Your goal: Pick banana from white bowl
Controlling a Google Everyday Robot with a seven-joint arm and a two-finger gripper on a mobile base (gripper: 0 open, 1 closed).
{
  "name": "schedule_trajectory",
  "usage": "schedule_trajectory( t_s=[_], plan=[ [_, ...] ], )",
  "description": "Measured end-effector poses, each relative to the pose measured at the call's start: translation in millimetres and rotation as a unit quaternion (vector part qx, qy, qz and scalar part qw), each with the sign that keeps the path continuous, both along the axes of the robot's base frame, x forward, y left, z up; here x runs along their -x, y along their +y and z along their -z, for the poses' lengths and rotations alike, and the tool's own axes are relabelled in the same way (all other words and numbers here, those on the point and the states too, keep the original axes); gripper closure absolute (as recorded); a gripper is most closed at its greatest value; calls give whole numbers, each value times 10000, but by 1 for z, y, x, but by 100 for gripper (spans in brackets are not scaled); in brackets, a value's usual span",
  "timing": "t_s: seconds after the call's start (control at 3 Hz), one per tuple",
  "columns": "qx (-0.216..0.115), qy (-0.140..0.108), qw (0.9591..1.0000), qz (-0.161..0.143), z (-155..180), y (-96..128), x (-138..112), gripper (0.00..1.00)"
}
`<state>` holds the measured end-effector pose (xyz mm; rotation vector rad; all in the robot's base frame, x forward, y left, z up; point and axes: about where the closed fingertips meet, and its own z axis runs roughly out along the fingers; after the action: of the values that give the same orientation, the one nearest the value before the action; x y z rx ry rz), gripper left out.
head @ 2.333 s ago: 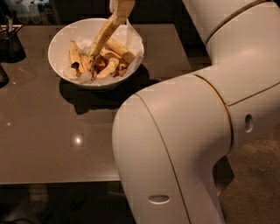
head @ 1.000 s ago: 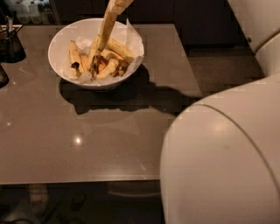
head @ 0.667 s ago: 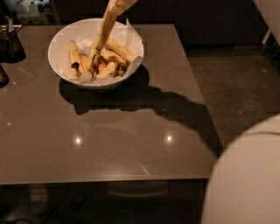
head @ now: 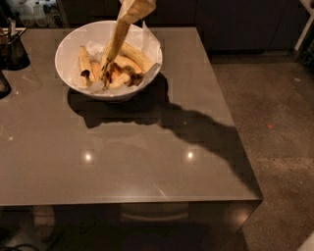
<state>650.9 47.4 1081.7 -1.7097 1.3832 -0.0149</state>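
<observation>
The white bowl (head: 65,46) stands at the far left of the grey table, lined with crinkled white paper. My gripper (head: 133,10) is at the top edge of the view, right above the bowl, shut on the upper end of the banana (head: 117,43). The banana hangs almost upright, tilted a little to the left. Its dark lower tip is down among the fruit in the bowl. Shorter bananas (head: 85,61) and pieces (head: 120,78) lie in the bowl around that tip.
A dark wire-mesh cup (head: 12,49) stands at the table's left edge, beside the bowl. The table (head: 147,162) ends at the right around mid-view, with bare floor (head: 274,122) beyond. My arm's shadow crosses the table to the right.
My white arm and body have swung out of the view to the right, uncovering the table and floor. The gripper and the banana stay over the bowl as before.
</observation>
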Motion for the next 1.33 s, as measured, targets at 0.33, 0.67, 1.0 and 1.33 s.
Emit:
schedule_trajectory(
  t_s=[0.33, 0.67, 1.0, 1.33],
  plan=[
    [89, -161, 9997, -189, -14, 16, 4, 100],
    [130, -132, 9997, -168, -25, 26, 17, 100],
    [204, -65, 9996, 194, -26, 13, 34, 100],
    [226, -26, 9994, 274, -22, 10, 34, 100]
  ],
)
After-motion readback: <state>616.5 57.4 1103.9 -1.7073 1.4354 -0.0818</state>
